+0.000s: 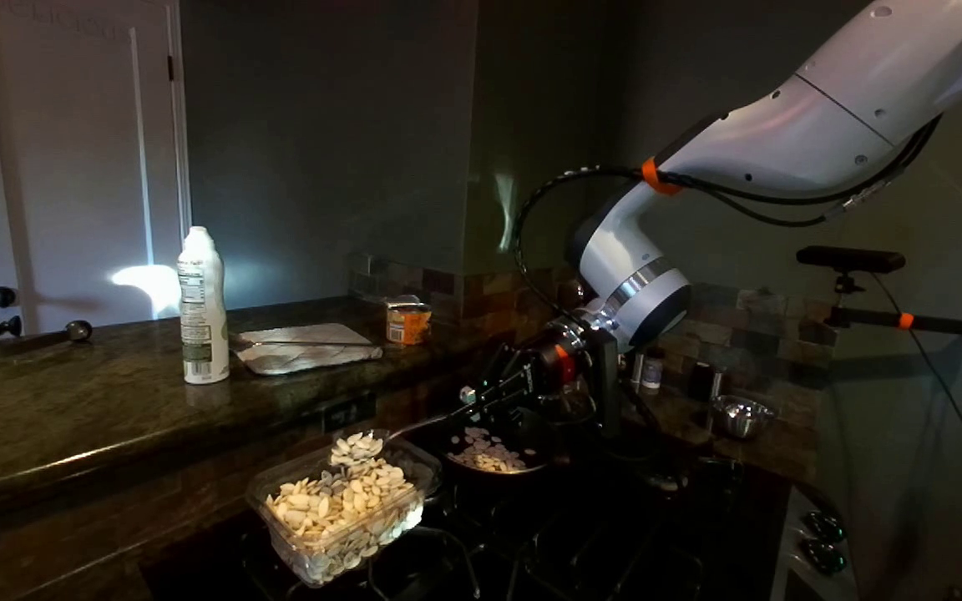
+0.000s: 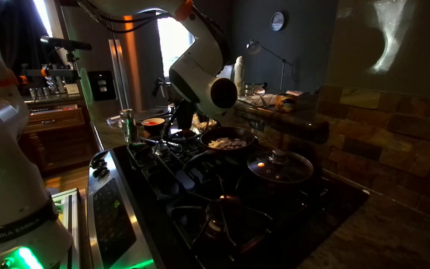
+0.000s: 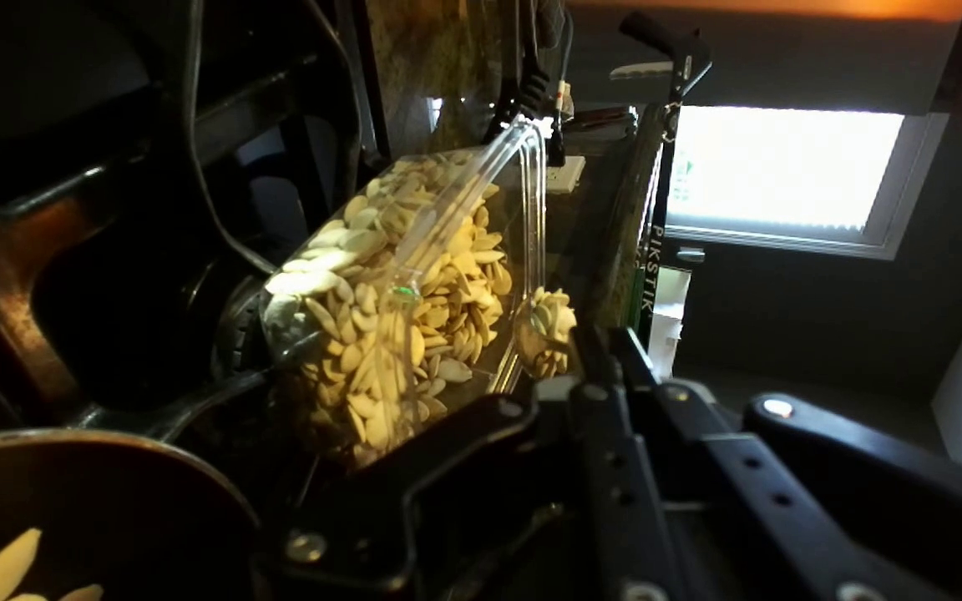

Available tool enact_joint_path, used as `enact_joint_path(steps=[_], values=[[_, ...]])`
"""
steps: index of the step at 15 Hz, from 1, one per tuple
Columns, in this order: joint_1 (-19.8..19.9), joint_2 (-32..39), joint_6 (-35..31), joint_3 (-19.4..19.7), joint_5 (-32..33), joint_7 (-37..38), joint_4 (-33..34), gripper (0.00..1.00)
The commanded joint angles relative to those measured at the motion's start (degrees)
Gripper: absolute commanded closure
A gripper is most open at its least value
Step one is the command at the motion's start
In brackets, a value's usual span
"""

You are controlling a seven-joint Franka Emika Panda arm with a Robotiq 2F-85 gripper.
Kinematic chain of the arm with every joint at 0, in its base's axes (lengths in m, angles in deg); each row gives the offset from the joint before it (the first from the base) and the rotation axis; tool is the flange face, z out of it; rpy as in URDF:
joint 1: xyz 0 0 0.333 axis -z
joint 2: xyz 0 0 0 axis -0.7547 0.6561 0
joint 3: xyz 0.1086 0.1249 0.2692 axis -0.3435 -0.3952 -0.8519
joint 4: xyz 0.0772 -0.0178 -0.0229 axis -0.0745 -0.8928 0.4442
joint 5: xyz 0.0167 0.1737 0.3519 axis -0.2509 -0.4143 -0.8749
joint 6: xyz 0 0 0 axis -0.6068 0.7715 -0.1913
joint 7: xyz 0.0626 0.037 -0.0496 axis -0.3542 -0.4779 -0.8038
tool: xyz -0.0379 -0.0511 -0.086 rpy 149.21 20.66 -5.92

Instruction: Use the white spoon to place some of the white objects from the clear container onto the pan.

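My gripper (image 1: 481,402) is shut on the handle of the white spoon (image 1: 421,426), which looks shiny. The spoon's bowl is heaped with white objects and sits above the rear edge of the clear container (image 1: 424,467). In the wrist view the spoon bowl (image 3: 529,342) is left of the fingertips (image 3: 602,338), by the container's rim (image 3: 534,209). The white objects (image 1: 347,501), flat seed-like pieces, largely fill the container. The dark pan (image 2: 233,131) holds a small pile of them (image 2: 227,143). The arm partly hides the container in an exterior view. The pan's rim (image 3: 155,451) shows at the wrist view's lower left.
A lidded pot (image 2: 280,167) stands beside the pan on the stove grates. A raised counter holds a white bottle (image 1: 205,309), a foil-like sheet (image 1: 306,351) and an orange can (image 1: 408,324). A grinder (image 2: 127,125) and small bowl (image 2: 153,126) stand behind the stove.
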Motion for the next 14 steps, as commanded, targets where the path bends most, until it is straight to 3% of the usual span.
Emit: enact_joint_path(steps=[1,14], values=[[0.7,-0.1,1.8,0.9,-0.1,-0.3,0.4,0.99],[8.0,1.8,17.1,8.1,1.1,-1.2,2.3,0.99]])
